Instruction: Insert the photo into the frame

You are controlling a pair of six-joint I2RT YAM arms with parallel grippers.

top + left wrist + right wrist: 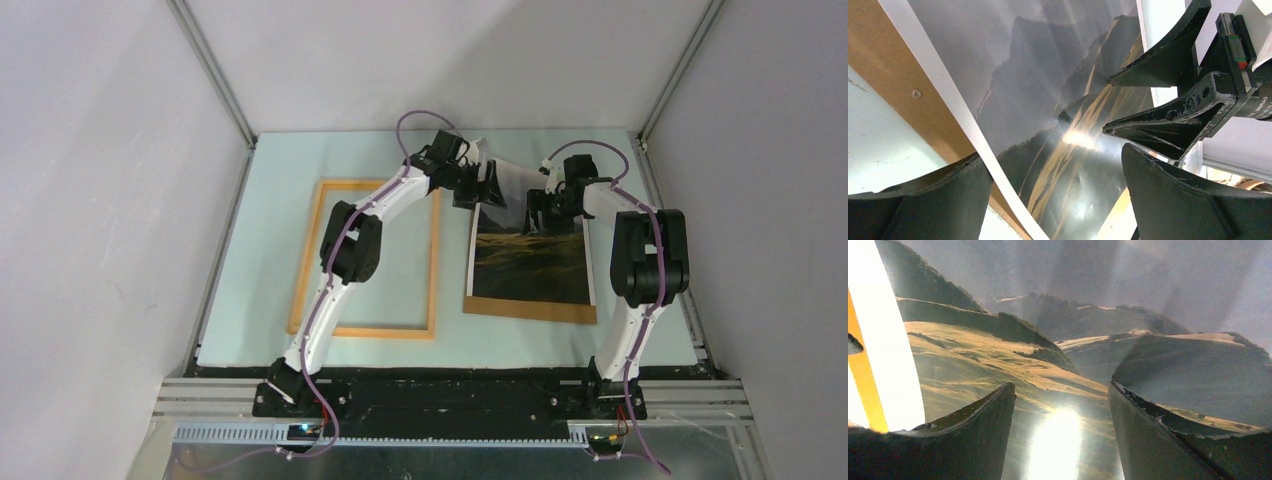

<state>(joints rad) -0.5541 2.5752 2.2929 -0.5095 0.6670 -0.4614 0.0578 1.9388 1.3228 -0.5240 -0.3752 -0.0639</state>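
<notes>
- From above, the photo [530, 262] lies on the brown backing board [530, 312] on the right of the table [255, 250]. Its far end looks lifted where my two grippers meet.
- Only that view shows the frame [370, 330], flat on the left and apart from the print.
- My left gripper [1054, 155] shows its jaws spread wide in its own wrist camera. They straddle the print's white-bordered edge and pinch nothing.
- That camera alone catches my right gripper [1108, 105] side-on at the opposite edge, fingers parted. I cannot tell whether they touch the print.
- My right wrist camera shows those jaws spread over the glossy landscape and a glare spot.
</notes>
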